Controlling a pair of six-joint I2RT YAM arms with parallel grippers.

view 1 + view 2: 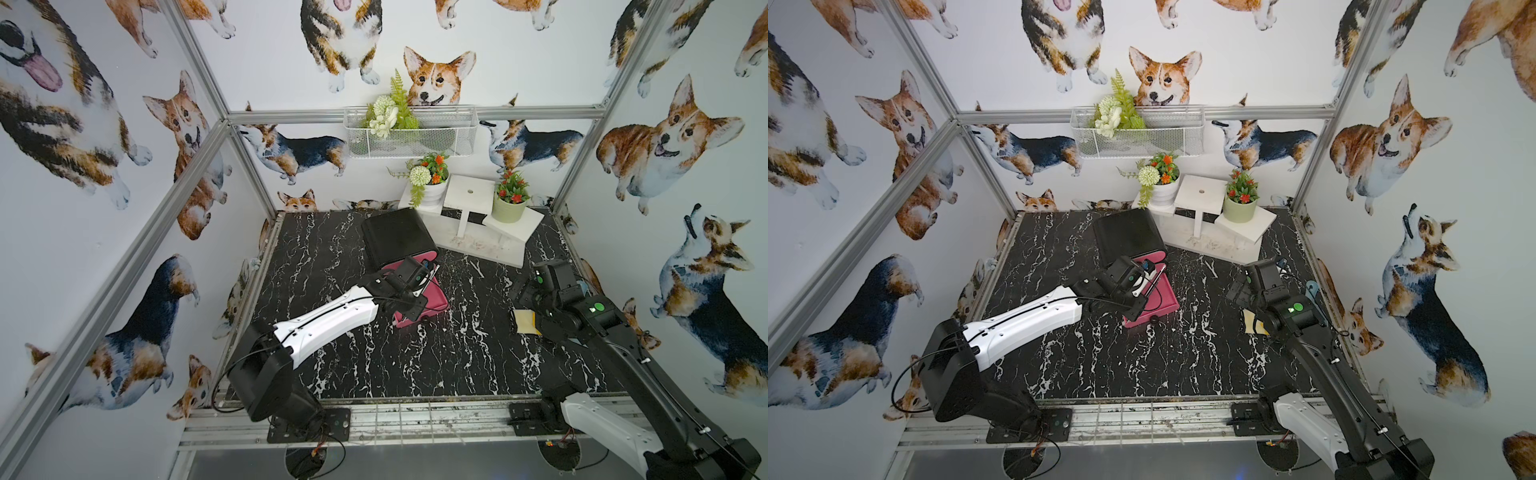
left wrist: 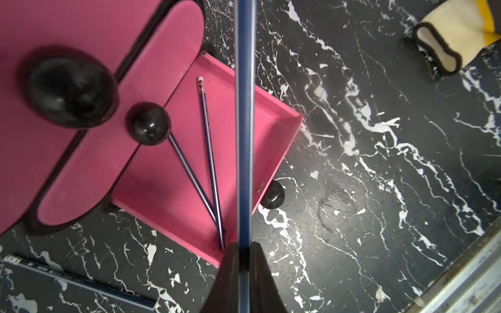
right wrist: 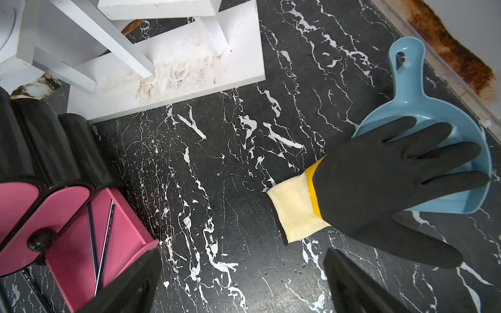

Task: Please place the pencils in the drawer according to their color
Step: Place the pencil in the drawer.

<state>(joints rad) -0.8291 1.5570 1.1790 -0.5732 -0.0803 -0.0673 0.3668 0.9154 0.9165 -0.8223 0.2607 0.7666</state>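
The black drawer cabinet (image 1: 395, 237) has pink fronts, and its lowest pink drawer (image 2: 273, 130) is pulled out. Two dark blue pencils (image 2: 210, 151) (image 2: 189, 170) lie in it, crossing at their tips; the right wrist view shows them (image 3: 92, 233) too. My left gripper (image 2: 244, 245) is shut on a third dark blue pencil (image 2: 245, 108), holding it over the open drawer's edge. Another dark pencil (image 2: 76, 281) lies on the table beside the cabinet. My right gripper (image 3: 240, 254) hangs open over bare table to the right of the drawer, holding nothing.
A black and cream glove (image 3: 379, 189) lies partly on a light blue dustpan (image 3: 412, 108) near the right wall. A white stand (image 3: 176, 67) with potted plants (image 1: 509, 203) fills the back right. Round black knobs (image 2: 148, 123) stick out of the drawer fronts.
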